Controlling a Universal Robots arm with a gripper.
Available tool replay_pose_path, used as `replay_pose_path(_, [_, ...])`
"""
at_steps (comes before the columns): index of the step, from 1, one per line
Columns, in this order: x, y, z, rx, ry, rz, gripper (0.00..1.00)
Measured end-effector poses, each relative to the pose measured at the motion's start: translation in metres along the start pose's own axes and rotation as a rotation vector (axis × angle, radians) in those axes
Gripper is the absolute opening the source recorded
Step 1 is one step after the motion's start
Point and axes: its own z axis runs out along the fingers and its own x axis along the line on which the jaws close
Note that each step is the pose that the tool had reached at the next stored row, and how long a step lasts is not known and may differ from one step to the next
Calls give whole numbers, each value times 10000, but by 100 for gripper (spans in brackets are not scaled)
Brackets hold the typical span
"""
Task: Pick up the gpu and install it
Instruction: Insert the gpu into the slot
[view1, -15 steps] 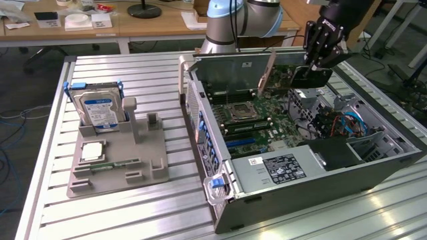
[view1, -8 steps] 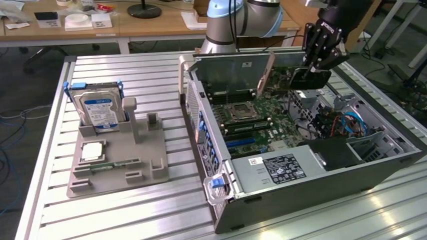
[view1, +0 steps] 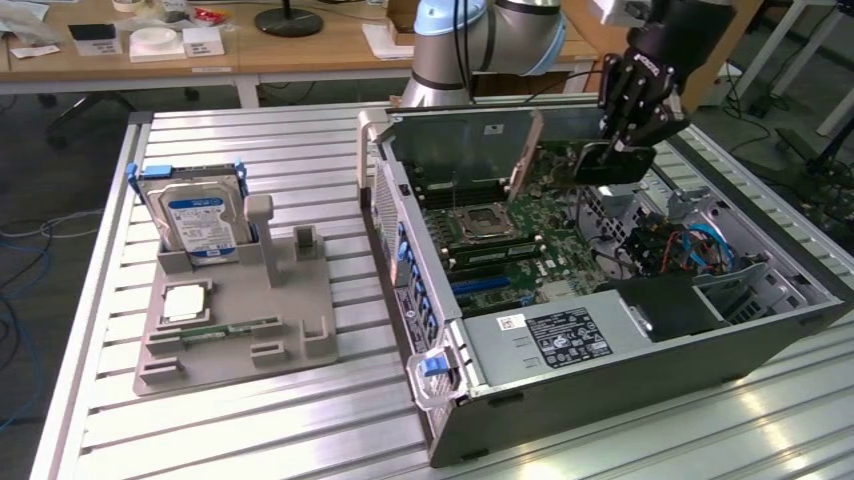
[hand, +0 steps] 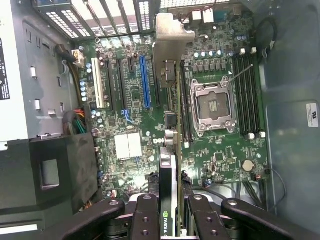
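Observation:
My gripper (view1: 630, 135) hangs over the far part of the open computer case (view1: 747, 330) and is shut on the gpu (view1: 615, 167), a dark card held above the motherboard (view1: 534, 235). The wrist view looks along the gpu (hand: 170, 150) edge-on. It shows a green board with a black shroud, and the silver end bracket (hand: 171, 35) points toward the case's rear slots. My gripper (hand: 172, 222) clamps the card between black fingers (hand: 145, 220). The card hovers over the motherboard (hand: 130, 120), between the blue slot (hand: 145, 82) and the CPU socket (hand: 212, 105).
A grey fixture (view1: 254, 330) on the slatted metal table (view1: 267, 150) holds a silver hard drive (view1: 200, 222) with a blue label and a slim memory stick (view1: 220, 332). Inside the case sit the power supply (view1: 561, 335) and cables (view1: 674, 250). Desks stand behind.

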Motion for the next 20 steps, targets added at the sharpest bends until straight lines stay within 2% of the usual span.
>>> replay_pose_path(8, [7, 39, 92, 6, 1, -32, 26])
replay_pose_path(20, [45, 110, 138, 16, 0, -76, 26])
